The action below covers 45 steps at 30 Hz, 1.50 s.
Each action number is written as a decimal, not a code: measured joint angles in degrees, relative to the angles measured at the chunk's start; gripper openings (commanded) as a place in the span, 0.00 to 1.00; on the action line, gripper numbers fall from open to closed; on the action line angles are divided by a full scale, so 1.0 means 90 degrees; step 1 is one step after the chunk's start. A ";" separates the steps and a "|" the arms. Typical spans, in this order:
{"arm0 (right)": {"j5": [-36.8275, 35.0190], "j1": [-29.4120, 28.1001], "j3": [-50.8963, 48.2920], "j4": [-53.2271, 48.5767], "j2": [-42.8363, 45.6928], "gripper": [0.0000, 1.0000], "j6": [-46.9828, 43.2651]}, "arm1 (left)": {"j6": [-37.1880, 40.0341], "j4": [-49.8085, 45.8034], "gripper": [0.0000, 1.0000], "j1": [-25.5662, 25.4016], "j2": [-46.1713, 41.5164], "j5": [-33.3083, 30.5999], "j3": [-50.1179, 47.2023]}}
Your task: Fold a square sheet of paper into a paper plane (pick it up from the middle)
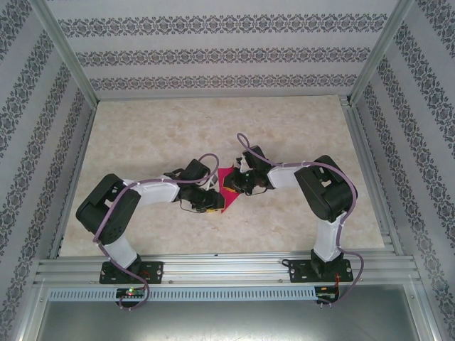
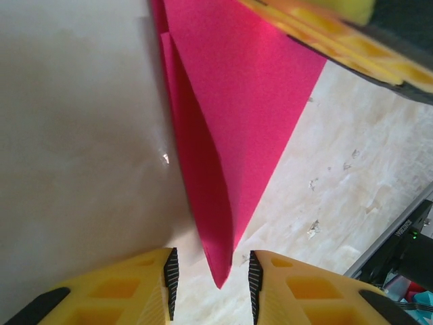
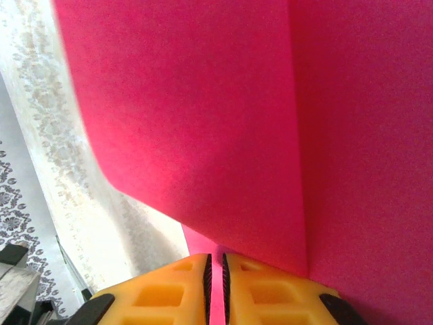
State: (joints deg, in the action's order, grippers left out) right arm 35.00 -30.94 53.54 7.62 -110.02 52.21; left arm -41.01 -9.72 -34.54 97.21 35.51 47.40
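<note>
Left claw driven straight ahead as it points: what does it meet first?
The pink paper: its tip sits between the open jaws of the left claw. Behind, probably the right claw.

On my screens the thin magenta-pink folded sheet of paper (image 2: 237, 115) reads as one even shade, darker inside the fold. The left tool (image 2: 213, 274) and right tool (image 3: 216, 281) are yellow plastic with black ribbed pads (image 2: 172, 277). The stone-look bench (image 1: 156, 135) is cream mottled with beige. The enclosure walls (image 1: 213, 53) carry white and grey floral-lace stripes.
</note>
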 measured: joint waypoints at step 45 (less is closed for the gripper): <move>-0.0002 -0.0010 0.0012 0.0007 -0.0029 0.15 0.0000 | -0.0155 0.0245 0.00 0.0000 0.0240 -0.0250 0.0044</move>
State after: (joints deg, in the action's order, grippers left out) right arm 34.98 -31.03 53.65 7.68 -110.28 52.21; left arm -42.41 -7.51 -34.54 99.37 33.26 47.79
